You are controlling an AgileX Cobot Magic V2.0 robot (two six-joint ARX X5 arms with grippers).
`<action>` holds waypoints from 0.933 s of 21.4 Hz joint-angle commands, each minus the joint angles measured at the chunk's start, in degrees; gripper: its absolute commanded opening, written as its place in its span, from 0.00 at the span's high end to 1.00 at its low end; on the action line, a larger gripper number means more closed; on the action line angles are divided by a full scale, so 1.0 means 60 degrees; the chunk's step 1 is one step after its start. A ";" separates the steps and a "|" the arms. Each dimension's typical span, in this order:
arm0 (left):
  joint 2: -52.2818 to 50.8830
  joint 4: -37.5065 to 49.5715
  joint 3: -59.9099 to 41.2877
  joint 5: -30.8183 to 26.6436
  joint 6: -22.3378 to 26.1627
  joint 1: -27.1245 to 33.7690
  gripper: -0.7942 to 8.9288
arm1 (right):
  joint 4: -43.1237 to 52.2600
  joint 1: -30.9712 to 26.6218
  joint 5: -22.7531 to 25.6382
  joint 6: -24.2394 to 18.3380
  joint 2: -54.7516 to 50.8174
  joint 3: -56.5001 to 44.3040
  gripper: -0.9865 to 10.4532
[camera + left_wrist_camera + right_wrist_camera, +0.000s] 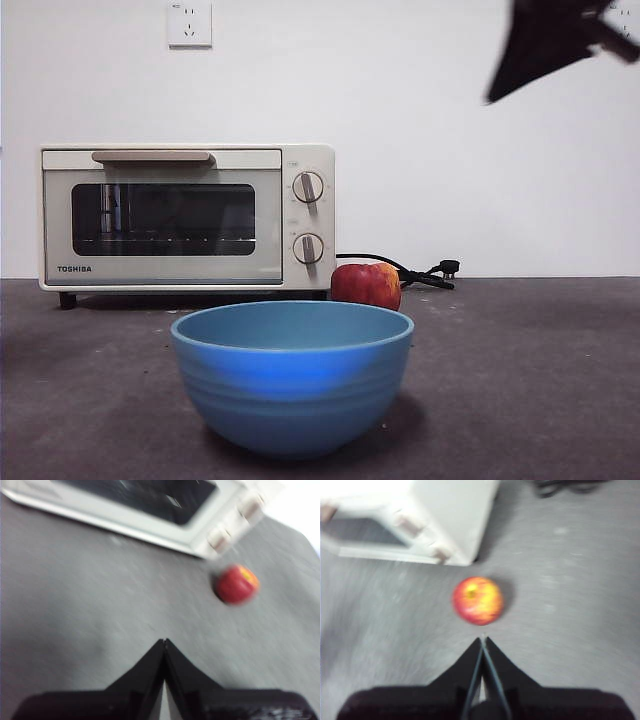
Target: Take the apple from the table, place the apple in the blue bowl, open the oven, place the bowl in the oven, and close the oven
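Note:
The red apple (366,285) with yellow streaks rests on the dark grey table (520,380), just right of the cream Toshiba oven (186,216), whose door is closed. The glossy blue bowl (292,375) stands empty in front of both, nearest the camera. My right gripper (483,640) is shut and hovers above the table, its tips pointing at the apple (477,600) a short way off. My left gripper (164,641) is also shut, over bare table, with the apple (236,584) farther off beside the oven (150,510). Neither wrist view shows the bowl.
A black arm tip (550,45) hangs at the top right corner of the front view. The oven's black cord and plug (435,272) lie behind the apple on the right. A wall socket (190,24) sits above the oven.

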 commanded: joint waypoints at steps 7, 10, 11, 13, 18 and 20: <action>0.0353 -0.0619 0.0029 0.0852 -0.0025 -0.0022 0.92 | -0.2237 0.1705 0.1362 -0.0834 0.4564 0.4251 0.66; 0.0353 -0.0736 0.0029 0.1206 -0.0025 -0.0044 0.92 | -0.2415 0.1898 0.1672 -0.0867 0.5752 0.5140 0.43; 0.0353 -0.0816 0.0029 0.1231 -0.0025 -0.0062 0.92 | -0.2412 0.1956 0.1880 -0.0871 0.6051 0.5351 0.38; 0.0357 -0.0907 0.0029 0.1268 -0.0022 -0.0073 0.92 | -0.2426 0.2011 0.2120 -0.0903 0.6572 0.5730 0.38; 0.0357 -0.0903 0.0029 0.1264 -0.0022 -0.0084 0.92 | -0.2189 0.2011 0.2299 -0.0933 0.7275 0.5814 0.38; 0.0357 -0.0903 0.0029 0.1268 -0.0022 -0.0084 0.92 | -0.2025 0.2011 0.2291 -0.0933 0.7457 0.5814 0.38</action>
